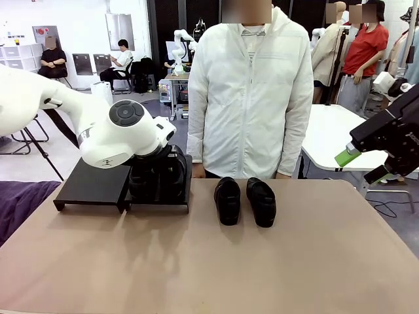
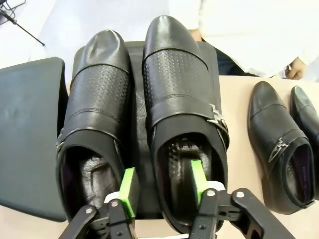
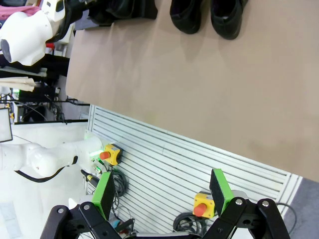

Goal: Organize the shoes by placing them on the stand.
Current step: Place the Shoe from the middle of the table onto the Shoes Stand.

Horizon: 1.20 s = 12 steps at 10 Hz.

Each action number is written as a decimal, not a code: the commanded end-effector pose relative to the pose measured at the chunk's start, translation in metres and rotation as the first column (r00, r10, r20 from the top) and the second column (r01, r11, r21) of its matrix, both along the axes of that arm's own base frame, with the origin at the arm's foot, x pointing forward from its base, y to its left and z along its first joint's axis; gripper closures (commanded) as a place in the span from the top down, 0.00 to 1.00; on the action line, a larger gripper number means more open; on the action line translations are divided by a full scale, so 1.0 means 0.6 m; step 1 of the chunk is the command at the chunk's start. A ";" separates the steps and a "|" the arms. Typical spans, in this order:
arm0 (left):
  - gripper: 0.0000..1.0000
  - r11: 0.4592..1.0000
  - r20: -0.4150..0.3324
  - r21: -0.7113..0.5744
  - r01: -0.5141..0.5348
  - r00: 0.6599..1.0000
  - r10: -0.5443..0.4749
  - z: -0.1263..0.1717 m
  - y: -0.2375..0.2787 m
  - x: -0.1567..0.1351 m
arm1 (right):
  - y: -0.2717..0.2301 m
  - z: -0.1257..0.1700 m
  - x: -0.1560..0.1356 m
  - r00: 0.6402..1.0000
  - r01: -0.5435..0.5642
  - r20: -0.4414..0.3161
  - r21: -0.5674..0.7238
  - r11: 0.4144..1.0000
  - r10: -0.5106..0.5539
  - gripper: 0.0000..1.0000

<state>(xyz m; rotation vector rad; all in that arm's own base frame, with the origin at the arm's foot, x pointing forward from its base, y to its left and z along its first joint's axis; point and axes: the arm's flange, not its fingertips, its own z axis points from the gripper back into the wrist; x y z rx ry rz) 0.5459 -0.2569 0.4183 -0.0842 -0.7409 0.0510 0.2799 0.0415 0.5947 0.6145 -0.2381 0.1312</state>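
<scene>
**Left arm bent low, right arm held high**

Our left arm [image 1: 121, 131] comes in from the left of the front view, its white wrist bent downward at centre-left. In its wrist view our left gripper [image 2: 163, 169] points down, its green pads [image 2: 128, 191] rising from the bottom edge with the jaws partly spread. Our right gripper [image 3: 162, 177] sits at the right edge of the front view, held high, one green finger [image 1: 347, 157] angled down to the left. In its own wrist view the jaws are spread wide and empty.
</scene>
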 end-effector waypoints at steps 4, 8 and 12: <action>1.00 1.000 0.049 0.011 0.020 0.999 -0.021 0.024 0.001 -0.006 | -0.001 0.006 0.001 1.000 -0.005 -0.006 0.019 1.000 0.005 1.00; 1.00 0.980 0.073 -0.008 0.201 0.977 -0.200 0.166 0.032 -0.077 | -0.001 0.006 0.001 1.000 -0.005 -0.006 0.019 1.000 0.005 1.00; 1.00 0.946 -0.246 -0.131 0.296 0.915 -0.320 0.267 0.141 -0.203 | -0.001 0.006 0.001 1.000 -0.005 -0.006 0.019 1.000 0.005 1.00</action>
